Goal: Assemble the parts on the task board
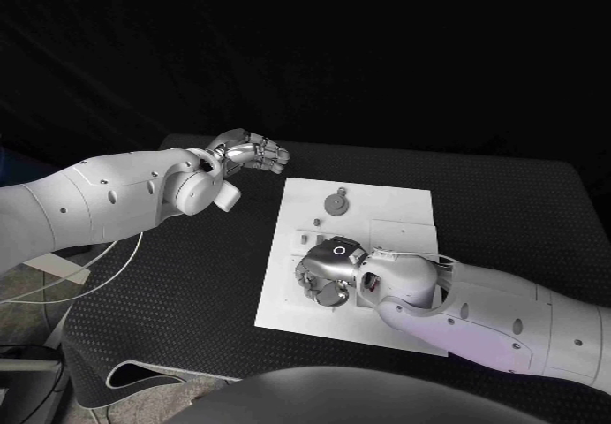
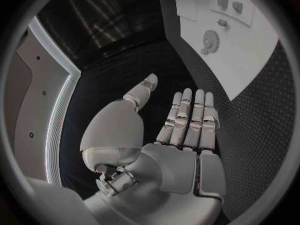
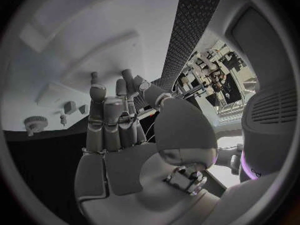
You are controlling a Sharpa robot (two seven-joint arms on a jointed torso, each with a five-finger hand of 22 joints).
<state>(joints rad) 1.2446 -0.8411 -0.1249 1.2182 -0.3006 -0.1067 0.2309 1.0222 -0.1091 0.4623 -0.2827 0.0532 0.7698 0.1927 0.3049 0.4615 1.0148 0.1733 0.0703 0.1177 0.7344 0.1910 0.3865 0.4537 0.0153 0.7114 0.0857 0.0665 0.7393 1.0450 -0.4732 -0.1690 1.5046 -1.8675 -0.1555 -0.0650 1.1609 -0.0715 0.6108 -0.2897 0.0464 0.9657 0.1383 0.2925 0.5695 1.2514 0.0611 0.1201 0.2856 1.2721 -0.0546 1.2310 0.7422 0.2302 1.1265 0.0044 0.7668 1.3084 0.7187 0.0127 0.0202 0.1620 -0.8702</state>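
The white task board [image 1: 395, 212] lies in the middle of the black table. A grey gear [image 1: 336, 203] lies flat on its far part, with small grey parts [image 1: 314, 223] just nearer; the left wrist view shows the same gear [image 2: 209, 40]. My left hand [image 1: 250, 152] hovers over the table off the board's far left corner, its fingers [image 2: 187, 115] straight and nothing in them. My right hand [image 1: 328, 269] is low over the board's near left part, its thumb tip apart from the fingertips [image 3: 128, 82]. Whether a part sits between them is hidden. The right wrist view shows the gear [image 3: 35, 122].
Bare black table [image 1: 509, 194] surrounds the board on all sides. A white cable [image 1: 95, 274] loops off the table's left edge. Two raised square pieces [image 2: 228, 4] stand on the board nearer than the gear.
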